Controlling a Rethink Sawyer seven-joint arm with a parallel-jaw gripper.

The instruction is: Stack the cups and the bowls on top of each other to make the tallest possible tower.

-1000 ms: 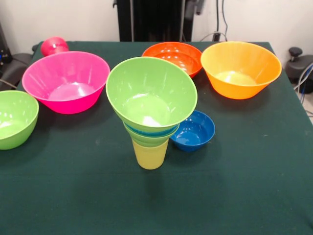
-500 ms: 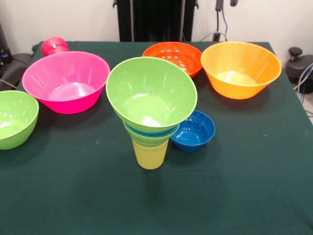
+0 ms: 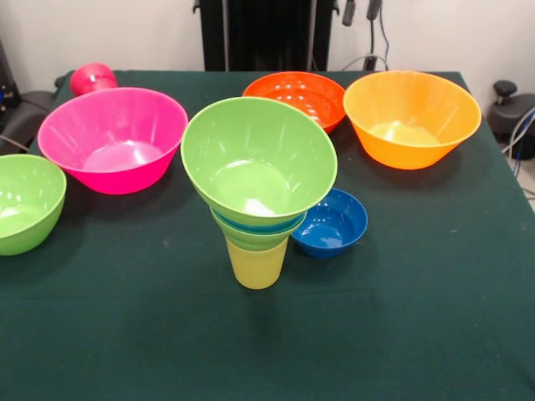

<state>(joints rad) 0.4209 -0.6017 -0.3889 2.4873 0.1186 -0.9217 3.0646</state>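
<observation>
Tower [image 3: 257,196]: stands mid-table on dark green cloth [image 3: 401,317]; pale yellow cup [image 3: 257,264] at the base, upright, with nested bowls widening upward.
Tower top: large lime green bowl [image 3: 259,159], tilted a little toward the camera; under its rim a light blue edge and a smaller green rim show, count of nested pieces unclear.
Dark blue bowl [image 3: 333,223]: small, on the cloth just beside the tower at picture right, partly behind the top bowl's rim.
Pink bowl [image 3: 113,138]: large, picture left, apart from the tower.
Second green bowl [image 3: 25,200]: at the left edge, cut off by the frame, near the pink bowl.
Red cup [image 3: 93,78]: far left corner, behind the pink bowl; looks upside down.
Orange-red bowl [image 3: 295,96]: far side, centre-right.
Yellow-orange bowl [image 3: 411,117]: far right, next to the orange-red one.
Gripper [image 3: 360,11]: only two dark tips at the top edge, above the far bowls, touching nothing; finger spread cannot be told.
</observation>
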